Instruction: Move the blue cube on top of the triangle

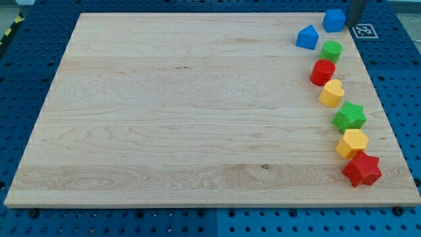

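The blue cube [335, 20] sits at the top right corner of the wooden board [184, 112]. The blue triangle [306, 37] lies below and to the left of it, a small gap apart. My tip [356, 22] is just right of the blue cube, at the board's right edge, close to or touching the cube's right side. Only the rod's lowest part shows at the view's top.
A curved line of blocks runs down the right side: a green cylinder [331, 51], a red cylinder [322, 72], a yellow block [332, 93], a green star [349, 116], a yellow hexagon [352, 143], a red star [361, 169]. A marker tag [364, 30] lies right of the board.
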{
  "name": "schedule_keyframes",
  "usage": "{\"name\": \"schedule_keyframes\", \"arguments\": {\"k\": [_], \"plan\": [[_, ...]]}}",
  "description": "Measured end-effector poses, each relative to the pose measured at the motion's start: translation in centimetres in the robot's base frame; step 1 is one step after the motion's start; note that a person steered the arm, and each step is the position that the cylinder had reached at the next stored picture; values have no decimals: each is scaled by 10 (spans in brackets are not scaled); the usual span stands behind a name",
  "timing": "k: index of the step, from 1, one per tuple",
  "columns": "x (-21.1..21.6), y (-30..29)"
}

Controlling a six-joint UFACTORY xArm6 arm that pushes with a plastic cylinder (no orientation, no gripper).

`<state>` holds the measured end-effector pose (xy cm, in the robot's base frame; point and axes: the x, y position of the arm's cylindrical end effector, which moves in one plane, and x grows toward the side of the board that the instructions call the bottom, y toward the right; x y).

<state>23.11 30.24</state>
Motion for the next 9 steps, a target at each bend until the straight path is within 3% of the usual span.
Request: {"name": "schedule_keyframes", "arguments": {"k": [9], "plan": [[-18, -73]]}}
